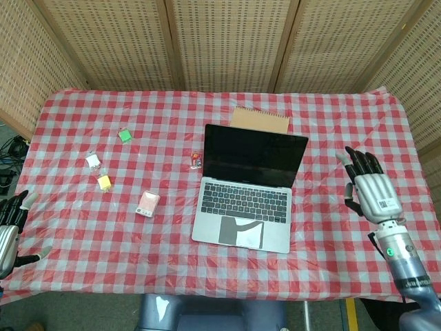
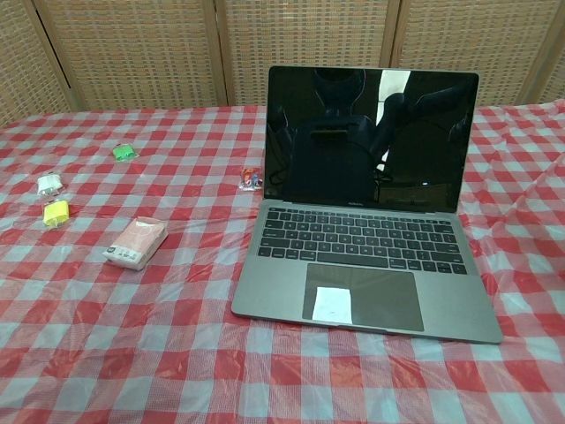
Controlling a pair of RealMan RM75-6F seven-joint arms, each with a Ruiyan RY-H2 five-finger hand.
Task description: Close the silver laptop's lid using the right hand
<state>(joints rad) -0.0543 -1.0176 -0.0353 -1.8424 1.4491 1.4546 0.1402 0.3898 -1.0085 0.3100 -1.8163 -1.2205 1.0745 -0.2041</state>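
Note:
The silver laptop [image 1: 242, 210] [image 2: 371, 283] stands open in the middle of the checked table, its dark screen [image 1: 253, 160] upright and facing me. A patch of white light reflects on its trackpad [image 2: 334, 302]. My right hand [image 1: 367, 185] hovers open to the right of the laptop, fingers spread and pointing away, clear of the lid. At the table's near left edge my left hand [image 1: 8, 231] is open and holds nothing. Neither hand shows in the chest view.
A brown notebook [image 1: 260, 120] lies just behind the laptop. A small red item [image 1: 196, 160] sits by the lid's left edge. Left of the laptop are a pink packet [image 1: 148, 203], a yellow block [image 1: 104, 182], a white plug [image 1: 93, 161] and a green block [image 1: 125, 135].

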